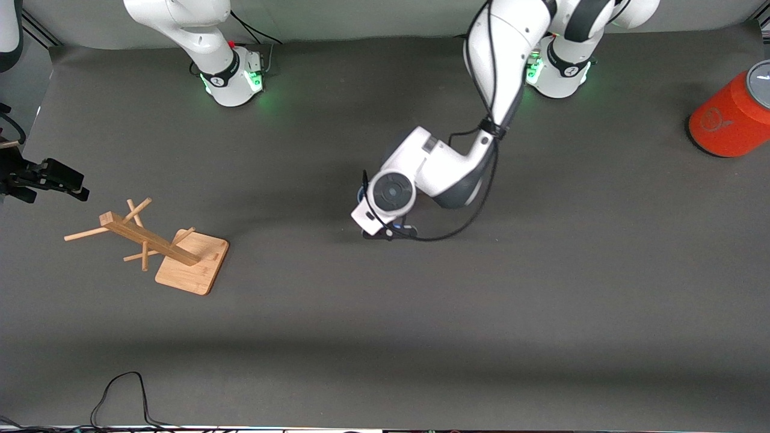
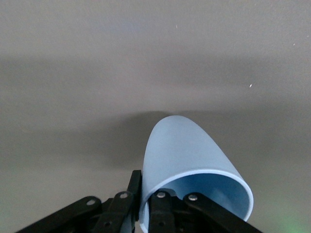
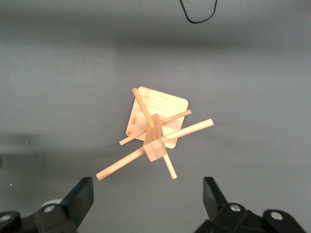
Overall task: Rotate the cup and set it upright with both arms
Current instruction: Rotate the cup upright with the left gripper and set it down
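Under our right gripper point(image 3: 148, 201), hanging wide open and waiting, the wooden rack point(image 1: 157, 243) is standing. Toward our left arm's end, an orange cylinder point(image 1: 731, 117) is resting well apart from our left gripper point(image 2: 146, 211). Only the left wrist view is showing the cup point(image 2: 192, 167): we are pinching its rim, tilted, interior empty. From the front, the wrist is hiding it.

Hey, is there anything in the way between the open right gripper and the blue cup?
Nothing visible on the table between them. The cup is already pinched at its rim by the left gripper mid-table. The right gripper hangs open over the wooden rack, which sits below it, not on the way to the cup.
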`<state>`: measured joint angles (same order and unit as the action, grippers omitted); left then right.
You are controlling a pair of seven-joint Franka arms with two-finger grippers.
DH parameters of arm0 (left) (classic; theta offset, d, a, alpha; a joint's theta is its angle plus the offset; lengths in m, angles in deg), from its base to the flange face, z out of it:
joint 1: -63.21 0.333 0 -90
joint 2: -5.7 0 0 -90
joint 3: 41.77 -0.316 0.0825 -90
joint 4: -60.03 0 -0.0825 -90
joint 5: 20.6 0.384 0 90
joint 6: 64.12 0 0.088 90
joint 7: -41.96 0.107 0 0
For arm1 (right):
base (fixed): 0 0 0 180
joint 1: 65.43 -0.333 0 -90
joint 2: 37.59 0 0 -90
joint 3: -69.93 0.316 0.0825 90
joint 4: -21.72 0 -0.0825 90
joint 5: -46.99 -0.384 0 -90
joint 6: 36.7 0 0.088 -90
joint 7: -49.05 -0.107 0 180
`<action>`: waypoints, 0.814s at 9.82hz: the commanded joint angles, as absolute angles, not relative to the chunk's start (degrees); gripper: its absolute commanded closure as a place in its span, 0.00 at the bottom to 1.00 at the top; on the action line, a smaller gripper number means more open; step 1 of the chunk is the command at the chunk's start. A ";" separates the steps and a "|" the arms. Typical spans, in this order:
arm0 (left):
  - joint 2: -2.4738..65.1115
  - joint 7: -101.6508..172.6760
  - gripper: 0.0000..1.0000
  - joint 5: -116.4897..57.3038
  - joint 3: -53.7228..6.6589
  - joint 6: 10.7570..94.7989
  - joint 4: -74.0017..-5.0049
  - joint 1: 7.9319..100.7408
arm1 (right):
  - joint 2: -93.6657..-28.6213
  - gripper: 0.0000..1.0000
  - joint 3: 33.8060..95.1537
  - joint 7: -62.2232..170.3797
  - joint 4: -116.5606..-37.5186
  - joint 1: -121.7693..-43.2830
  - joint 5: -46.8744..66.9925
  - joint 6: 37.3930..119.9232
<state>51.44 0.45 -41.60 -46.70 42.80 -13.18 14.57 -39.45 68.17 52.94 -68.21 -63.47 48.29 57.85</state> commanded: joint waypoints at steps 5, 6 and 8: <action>45.60 -6.99 0.67 -39.33 -47.66 47.85 -25.57 13.55 | -39.88 0.00 67.64 53.88 -66.96 -64.11 47.34 58.14; 45.25 -7.17 0.28 -38.80 -47.66 47.33 -25.75 13.55 | -39.88 0.00 67.64 53.88 -66.79 -64.11 47.34 58.14; 43.68 -7.43 0.00 -35.91 -47.57 44.01 -25.57 13.20 | -39.96 0.00 67.64 53.79 -66.70 -64.11 47.34 58.14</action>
